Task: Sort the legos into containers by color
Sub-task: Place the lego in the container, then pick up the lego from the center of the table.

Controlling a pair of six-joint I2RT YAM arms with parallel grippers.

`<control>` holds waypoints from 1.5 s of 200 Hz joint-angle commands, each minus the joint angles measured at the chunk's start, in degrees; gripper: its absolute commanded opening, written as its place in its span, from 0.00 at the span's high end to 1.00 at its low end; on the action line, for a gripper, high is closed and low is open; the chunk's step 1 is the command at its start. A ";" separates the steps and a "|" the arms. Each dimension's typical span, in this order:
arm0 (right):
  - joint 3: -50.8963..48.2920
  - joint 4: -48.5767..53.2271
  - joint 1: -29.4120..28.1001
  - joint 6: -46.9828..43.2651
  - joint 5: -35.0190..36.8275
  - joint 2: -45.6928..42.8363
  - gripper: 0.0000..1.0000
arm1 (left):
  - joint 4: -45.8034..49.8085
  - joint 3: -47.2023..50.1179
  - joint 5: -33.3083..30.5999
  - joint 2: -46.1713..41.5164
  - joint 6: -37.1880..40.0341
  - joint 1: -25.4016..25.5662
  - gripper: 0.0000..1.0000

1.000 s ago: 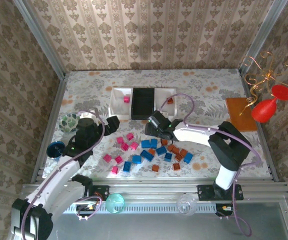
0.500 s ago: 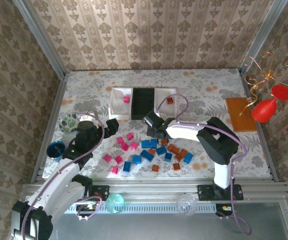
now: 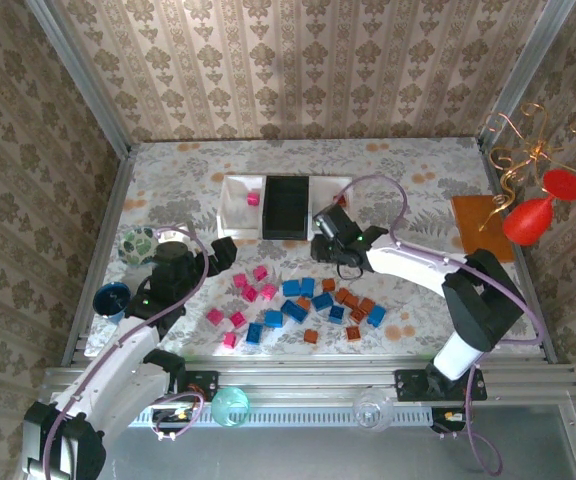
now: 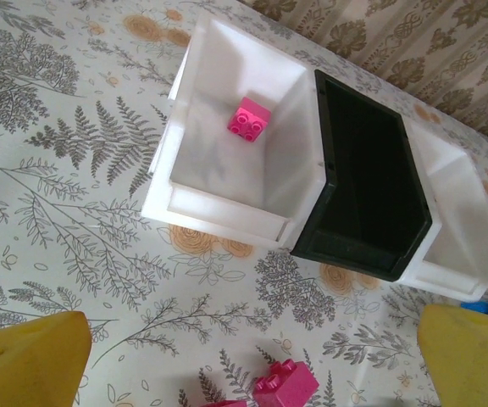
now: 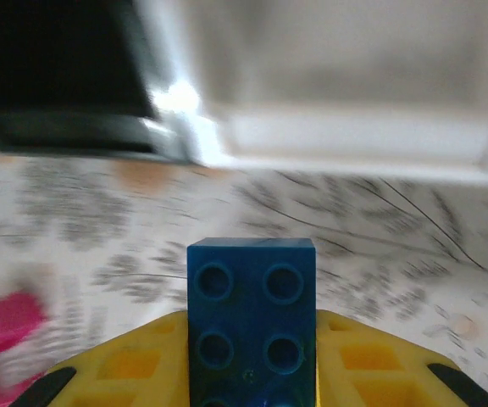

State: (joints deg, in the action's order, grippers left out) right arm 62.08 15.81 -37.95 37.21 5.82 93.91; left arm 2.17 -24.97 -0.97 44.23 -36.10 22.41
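Blue lego (image 5: 251, 318) sits gripped in the right hand (image 5: 251, 373).

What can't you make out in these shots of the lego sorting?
Top view: the right gripper and its arm cover part of the right white tray, so its contents are unknown.
Right wrist view: motion blur smears a pink shape at left; the bottom edge cuts off the blue brick.
Left wrist view: the bottom edge cuts a pink brick; the black tray floor is too dark to check.
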 commanded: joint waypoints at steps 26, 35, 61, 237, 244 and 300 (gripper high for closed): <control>17.62 3.57 0.35 -7.76 -2.68 8.05 0.71 | 2.70 0.55 -1.31 -0.71 -1.85 -0.62 0.00; 21.22 4.60 1.08 -6.93 -2.26 11.36 0.72 | 3.34 0.30 -1.33 -0.77 -1.75 -0.62 0.00; 31.43 7.80 2.75 -4.96 -2.48 20.53 0.72 | 5.64 -0.81 -1.24 -0.81 -0.85 -0.71 0.00; 5.25 13.70 0.82 -7.25 -2.07 -0.46 0.26 | 3.17 -0.56 0.25 3.39 -1.78 -1.49 0.00; 3.69 14.44 0.25 -7.23 -1.82 -0.97 0.26 | 2.81 -0.45 0.35 3.88 -1.87 -1.50 0.00; -2.53 15.90 -2.24 -7.39 -5.27 0.39 0.31 | 1.86 -0.08 1.41 5.72 -2.22 -2.02 0.00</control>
State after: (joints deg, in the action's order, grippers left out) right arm 60.34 30.39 -39.42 29.93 3.09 93.54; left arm 5.50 -24.99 -0.60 50.04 -37.54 20.91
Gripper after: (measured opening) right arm 0.703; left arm 0.998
